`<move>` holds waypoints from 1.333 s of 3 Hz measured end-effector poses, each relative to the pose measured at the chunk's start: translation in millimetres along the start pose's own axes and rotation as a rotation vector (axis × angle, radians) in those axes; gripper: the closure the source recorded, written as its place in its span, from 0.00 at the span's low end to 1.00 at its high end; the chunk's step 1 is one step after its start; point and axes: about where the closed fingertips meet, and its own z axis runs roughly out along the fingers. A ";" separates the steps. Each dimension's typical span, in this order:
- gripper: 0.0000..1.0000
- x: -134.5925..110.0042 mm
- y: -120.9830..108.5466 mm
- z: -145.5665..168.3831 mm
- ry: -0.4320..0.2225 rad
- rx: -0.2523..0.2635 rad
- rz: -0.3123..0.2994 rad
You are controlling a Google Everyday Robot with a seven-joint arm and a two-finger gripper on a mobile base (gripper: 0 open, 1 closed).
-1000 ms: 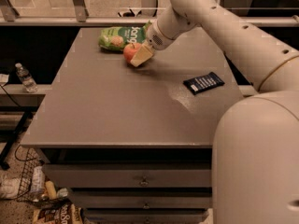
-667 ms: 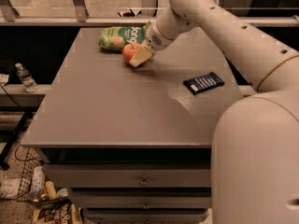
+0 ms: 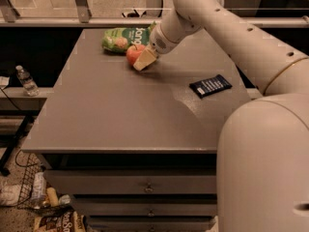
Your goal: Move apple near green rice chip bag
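The red-orange apple [image 3: 133,52] rests on the grey table [image 3: 120,110] at the far side, just in front of the light-green rice chip bag [image 3: 126,37], which lies flat near the back edge. My gripper [image 3: 143,60] is down at the apple's right side, one pale finger [image 3: 145,59] showing against the fruit. The apple's right half is hidden behind the finger. The white arm reaches in from the right.
A small flat dark-blue wrapper [image 3: 210,85] lies on the table's right part. A water bottle [image 3: 26,80] stands on a ledge left of the table. Drawers sit under the tabletop; clutter lies on the floor at lower left.
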 end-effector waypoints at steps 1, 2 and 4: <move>0.00 0.3 1.2 3.2 0.002 -0.005 0.000; 0.00 0.2 1.2 3.1 0.001 -0.005 0.000; 0.00 -8.1 -5.9 -24.0 -0.097 0.032 -0.004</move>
